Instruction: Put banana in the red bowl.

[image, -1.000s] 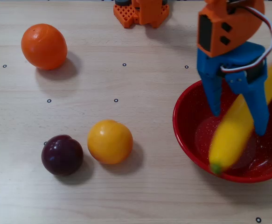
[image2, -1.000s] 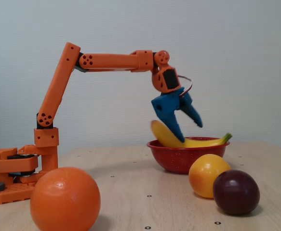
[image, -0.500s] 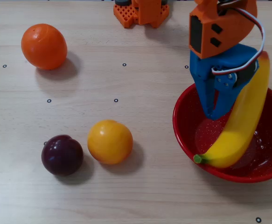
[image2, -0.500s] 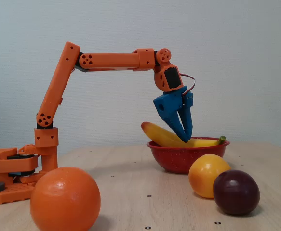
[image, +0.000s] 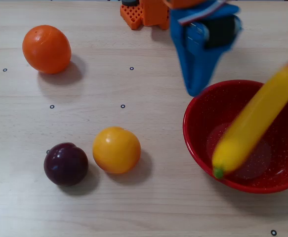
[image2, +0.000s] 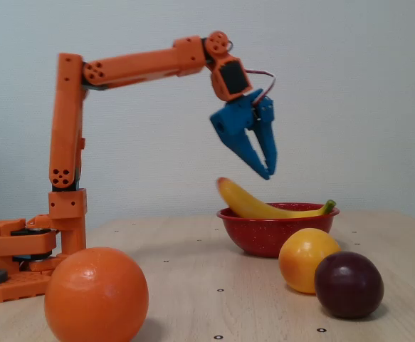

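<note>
Overhead view: the long, curved, glossy yellow banana (image: 252,123) lies slantwise in the round, white-speckled red bowl (image: 198,143), its green stem at the near rim and its reddish end jutting past the far rim, on a pale wood-grain bench (image: 134,207). The blue hand (image2: 268,169), empty with its fingers nearly closed, hangs clear above the bowl. Half a second ago it reached down to the banana in the bowl; now it has lifted away.

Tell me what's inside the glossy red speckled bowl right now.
The long yellow plastic banana lies across the red bowl, both ends poking over the rim. The bowl floor beneath it is hidden; nothing else shows inside.
</note>
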`<state>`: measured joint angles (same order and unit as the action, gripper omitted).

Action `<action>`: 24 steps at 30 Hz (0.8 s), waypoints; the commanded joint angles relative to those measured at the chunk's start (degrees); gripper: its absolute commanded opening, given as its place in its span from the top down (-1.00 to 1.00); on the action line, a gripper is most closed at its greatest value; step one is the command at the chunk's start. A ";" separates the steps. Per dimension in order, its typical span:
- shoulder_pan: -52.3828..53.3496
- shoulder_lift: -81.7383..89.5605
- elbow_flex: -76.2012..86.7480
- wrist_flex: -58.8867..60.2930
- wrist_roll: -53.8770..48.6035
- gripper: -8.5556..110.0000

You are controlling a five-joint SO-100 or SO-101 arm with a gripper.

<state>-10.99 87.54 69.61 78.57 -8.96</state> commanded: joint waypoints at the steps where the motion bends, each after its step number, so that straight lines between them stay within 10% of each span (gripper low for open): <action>1: 1.93 10.99 2.20 -1.67 -0.44 0.86; 24: 7.29 62.14 56.07 -14.33 -4.13 0.86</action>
<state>-4.92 145.46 125.60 66.80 -11.78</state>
